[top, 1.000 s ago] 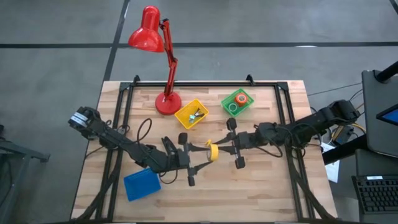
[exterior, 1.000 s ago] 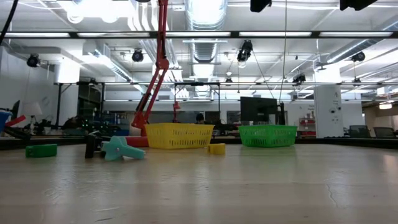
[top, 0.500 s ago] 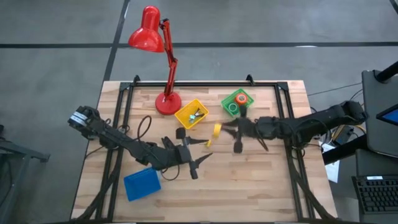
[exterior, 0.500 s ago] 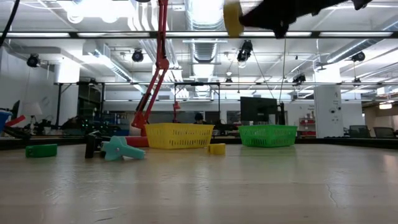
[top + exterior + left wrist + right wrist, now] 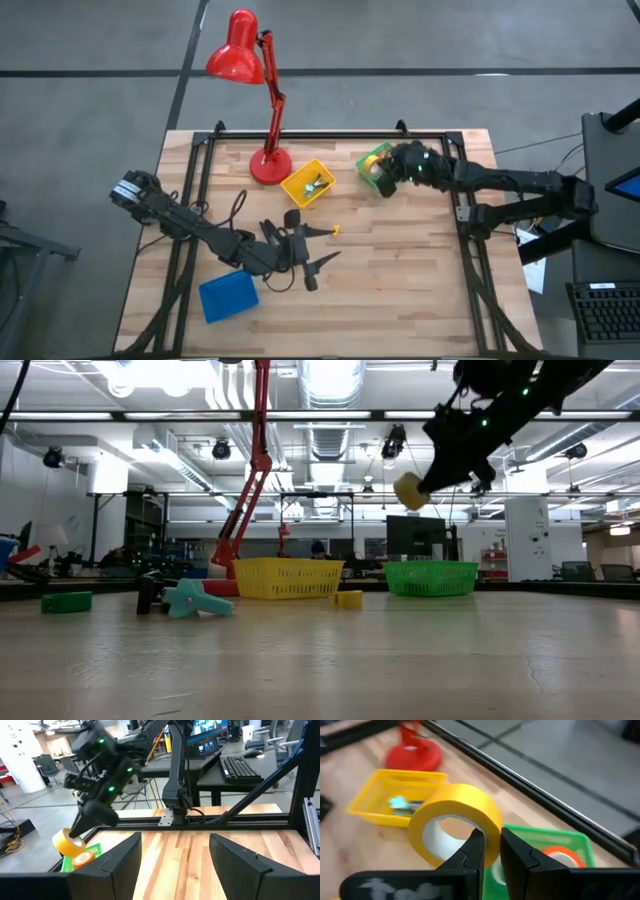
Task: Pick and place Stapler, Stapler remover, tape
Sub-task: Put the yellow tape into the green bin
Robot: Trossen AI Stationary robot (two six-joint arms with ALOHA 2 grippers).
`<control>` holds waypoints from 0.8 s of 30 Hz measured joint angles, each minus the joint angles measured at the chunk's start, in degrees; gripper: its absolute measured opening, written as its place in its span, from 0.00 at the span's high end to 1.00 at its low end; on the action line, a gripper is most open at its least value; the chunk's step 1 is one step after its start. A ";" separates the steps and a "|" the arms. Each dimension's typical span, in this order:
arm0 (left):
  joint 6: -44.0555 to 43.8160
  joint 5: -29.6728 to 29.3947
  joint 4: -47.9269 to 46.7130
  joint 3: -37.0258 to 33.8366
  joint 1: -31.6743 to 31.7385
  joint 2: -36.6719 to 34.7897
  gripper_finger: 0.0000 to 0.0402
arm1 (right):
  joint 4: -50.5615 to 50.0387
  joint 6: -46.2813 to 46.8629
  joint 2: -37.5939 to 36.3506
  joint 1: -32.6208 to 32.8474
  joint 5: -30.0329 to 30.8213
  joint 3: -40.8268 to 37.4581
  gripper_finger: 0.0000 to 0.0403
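Note:
My right gripper (image 5: 383,172) hovers over the green basket (image 5: 366,160) near the table's far edge, shut on a yellow tape roll (image 5: 456,821), which also shows in the low view (image 5: 409,491) and the left wrist view (image 5: 69,842). An orange roll (image 5: 561,855) and a green roll (image 5: 497,872) lie in that basket. My left gripper (image 5: 318,256) waits open above mid-table. The yellow basket (image 5: 308,184) holds a teal thing (image 5: 402,804). No stapler shows plainly. My right gripper pinches the yellow roll's ring wall (image 5: 490,827) between its two fingers, one finger (image 5: 475,844) on the side of the hollow, the other (image 5: 514,849) outside. The fingers slant down from the table's right. The roll is lifted clear above the green basket, its hollow turned sideways.
A red desk lamp's base (image 5: 268,166) stands left of the yellow basket. A blue box (image 5: 228,297) sits near the near-left corner. A small yellow piece (image 5: 335,229) lies mid-table. In the low view a green block (image 5: 66,601), a black thing (image 5: 148,594) and a teal thing (image 5: 194,599) lie on the table.
My right gripper has carried the yellow tape roll from mid-table, beside my left gripper, down and toward the far edge, and now holds it over the green basket, lower than half a second ago.

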 joint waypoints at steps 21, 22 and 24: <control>-1.27 0.04 -2.06 -0.02 0.02 0.00 0.42 | -26.70 -2.88 24.54 -11.21 -2.93 21.71 0.89; -1.41 0.04 -2.20 -0.02 0.02 0.00 0.42 | -26.98 -2.83 25.28 -11.26 -3.14 22.23 0.89; -1.49 0.04 -2.61 -0.02 0.02 0.00 0.42 | -29.14 -2.46 26.75 -11.38 -3.25 23.57 0.89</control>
